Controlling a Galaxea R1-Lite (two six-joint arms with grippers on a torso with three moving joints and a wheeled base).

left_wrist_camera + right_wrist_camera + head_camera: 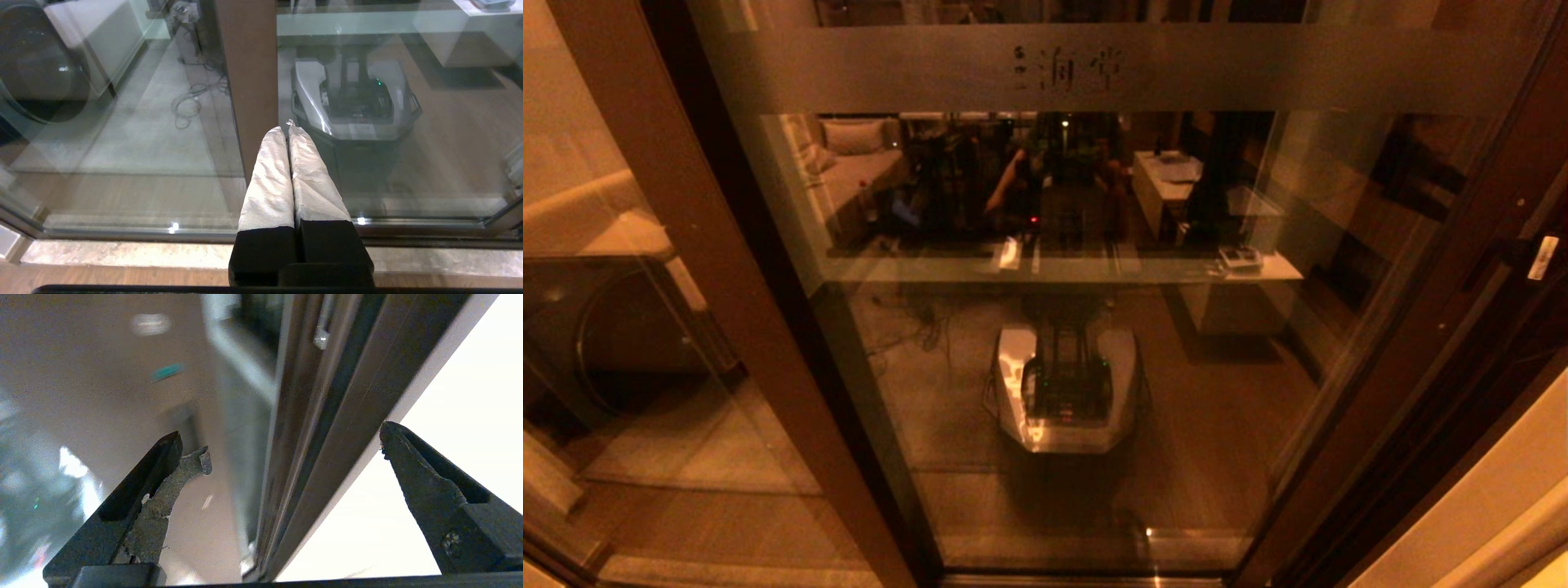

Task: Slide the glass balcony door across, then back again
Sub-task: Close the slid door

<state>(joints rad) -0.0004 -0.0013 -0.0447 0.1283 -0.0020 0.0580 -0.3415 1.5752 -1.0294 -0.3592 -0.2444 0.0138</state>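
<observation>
One glass balcony door [1062, 359] fills the head view, its dark brown frame running down both sides of a tall reflective pane. Two frosted bands cross the glass: a broad one near the top bearing faint characters [1070, 69], and a thinner strip at mid-height. To the robot's left stands one narrower brown-framed glass panel [629, 327], with no frosted bands; behind it sits a dark, round-fronted appliance [613, 335]. The pane mirrors the room behind: a sofa, a low table, and the robot's own grey wheeled base [1066, 392] on the wooden floor.

Two grippers are seen, each in its own wrist view only. The left gripper [288, 127] hangs low before the brown upright between door and panel, its two white-wrapped fingers [269, 179] pressed together with nothing between them, pointing toward the glass above the stone threshold [135, 255]. The right gripper [282, 437] has its two black fingers [433, 494] spread wide, straddling in view the door's right-hand frame edge [327, 449]; whether either finger touches the frame cannot be told, and it grips nothing. A pale wall [449, 396] lies just beside that edge.
</observation>
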